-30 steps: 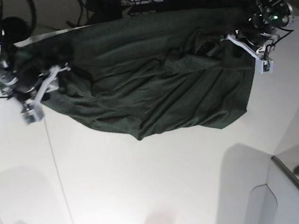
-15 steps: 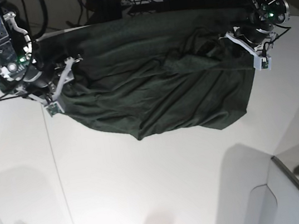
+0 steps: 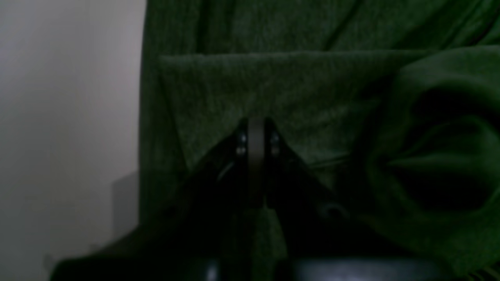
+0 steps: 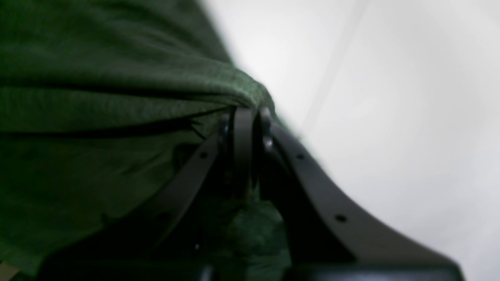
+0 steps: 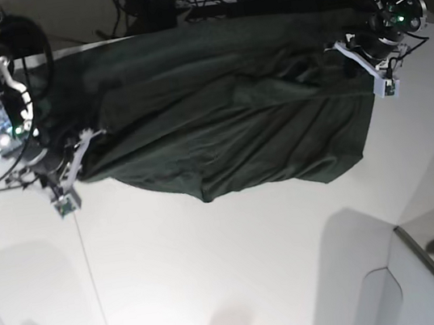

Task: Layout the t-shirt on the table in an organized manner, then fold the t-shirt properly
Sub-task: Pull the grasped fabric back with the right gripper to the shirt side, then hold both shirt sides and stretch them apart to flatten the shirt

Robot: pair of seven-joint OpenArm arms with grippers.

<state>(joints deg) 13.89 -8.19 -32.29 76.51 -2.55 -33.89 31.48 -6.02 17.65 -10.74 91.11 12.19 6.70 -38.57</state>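
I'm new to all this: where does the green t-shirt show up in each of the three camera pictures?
Base view: the t-shirt stretches across the upper middle, between both arms.
Left wrist view: it fills the centre and right, clamped in the left gripper.
Right wrist view: it fills the left side, pinched by the right gripper.
Shared landmark: the white table, also seen at and.

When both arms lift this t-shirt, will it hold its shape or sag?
Probably sag: the t-shirt lies in soft folds and wrinkles between the two grips. It bunches at the right end effector, so it likely drapes. On the glossy table it would probably slide easily.
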